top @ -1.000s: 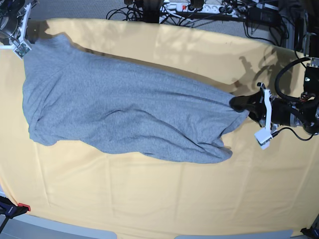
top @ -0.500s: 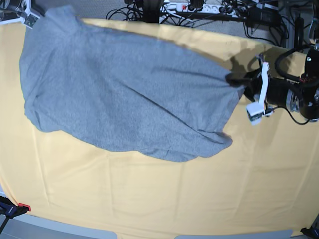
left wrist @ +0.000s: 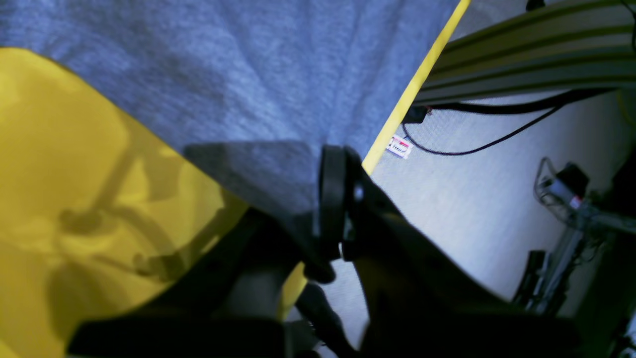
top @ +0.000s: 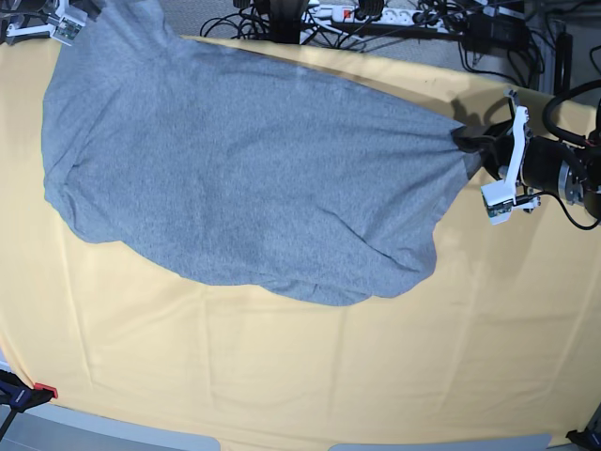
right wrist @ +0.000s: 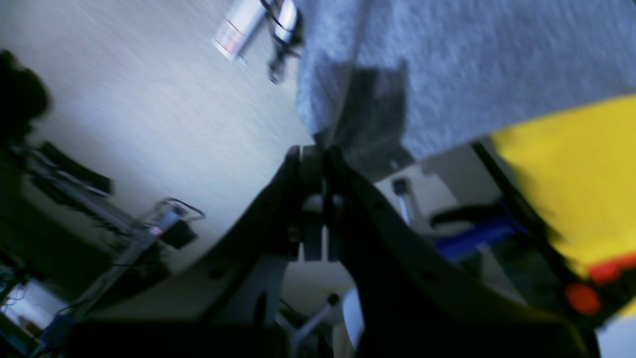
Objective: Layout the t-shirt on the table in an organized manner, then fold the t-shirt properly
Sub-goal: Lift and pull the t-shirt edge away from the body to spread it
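The heather-grey t-shirt (top: 244, 160) hangs stretched between my two grippers over the far half of the table (top: 282, 366), its lower edge sagging onto the pale yellow cloth. Only plain grey fabric shows; the lettering and collar are hidden. My left gripper (top: 467, 141) at the right is shut on a bunched corner of the shirt, and the left wrist view shows it (left wrist: 330, 199) pinching grey fabric (left wrist: 223, 74). My right gripper (top: 70, 21) at the far left corner is shut on another corner, and the right wrist view shows it (right wrist: 315, 149) holding fabric (right wrist: 472, 59) out past the table edge.
Cables and a power strip (top: 376, 14) lie on the floor beyond the table's far edge. A red and black clamp (top: 23, 395) sits at the near left corner. An aluminium frame rail (left wrist: 521, 49) runs behind the table.
Both grippers have moved toward the table's far edge with the shirt, the left one also outward to the right. The shirt is now pulled wider and lies farther back.
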You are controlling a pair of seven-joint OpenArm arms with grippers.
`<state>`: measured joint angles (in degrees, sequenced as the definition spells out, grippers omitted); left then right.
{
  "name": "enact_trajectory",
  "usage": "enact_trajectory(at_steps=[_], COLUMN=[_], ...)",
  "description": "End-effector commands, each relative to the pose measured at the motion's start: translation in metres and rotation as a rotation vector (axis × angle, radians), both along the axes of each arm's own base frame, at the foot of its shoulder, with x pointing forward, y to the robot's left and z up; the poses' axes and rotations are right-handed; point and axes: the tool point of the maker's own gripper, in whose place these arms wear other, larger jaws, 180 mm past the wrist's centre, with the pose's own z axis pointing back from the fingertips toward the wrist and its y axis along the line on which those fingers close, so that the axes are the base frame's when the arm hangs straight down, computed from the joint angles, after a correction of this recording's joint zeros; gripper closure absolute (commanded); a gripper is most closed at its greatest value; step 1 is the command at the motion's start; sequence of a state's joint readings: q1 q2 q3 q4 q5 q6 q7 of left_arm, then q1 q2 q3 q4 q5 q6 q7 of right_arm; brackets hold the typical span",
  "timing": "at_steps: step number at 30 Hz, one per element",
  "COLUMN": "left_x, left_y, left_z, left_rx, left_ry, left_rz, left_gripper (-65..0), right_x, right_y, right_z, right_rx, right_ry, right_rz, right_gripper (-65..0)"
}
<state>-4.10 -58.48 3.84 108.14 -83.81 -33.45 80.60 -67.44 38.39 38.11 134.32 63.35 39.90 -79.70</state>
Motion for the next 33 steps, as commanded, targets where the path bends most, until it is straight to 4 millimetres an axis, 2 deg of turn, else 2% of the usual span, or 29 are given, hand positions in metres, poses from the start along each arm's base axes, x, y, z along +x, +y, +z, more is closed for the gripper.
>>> enact_trajectory(at_steps=[1,6,9,21,33], left_x=[-0.002,-0.043,-0.054,-0.055,-0.055], left_y=[-0.001,-0.015,-0.015,0.009,0.011], left_z=[0.008,-0.003,-0.005,0.0,0.0], left_rx=[-0.007,-0.019,-0.018,0.072,0.079], left_ry=[-0.013,0.048,0.058,0.053,0.05], left_rz=[-0.011,-0.119,-0.164,-0.2,-0.209], left_gripper=[0.0,0.0,0.0,0.0,0.0], right_x=[0.0,0.0,0.0,0.0,0.0], right_y=[0.002,0.002,0.002,0.001,-0.013], right_z=[0.004,0.004,0.004,0.004,0.001], right_rx=[0.009,0.011,0.011,0.006,-0.072], right_ry=[0.003,0.003,0.003,0.003,-0.002], right_rz=[0.015,0.015,0.015,0.016,0.03], right_gripper=[0.0,0.0,0.0,0.0,0.0])
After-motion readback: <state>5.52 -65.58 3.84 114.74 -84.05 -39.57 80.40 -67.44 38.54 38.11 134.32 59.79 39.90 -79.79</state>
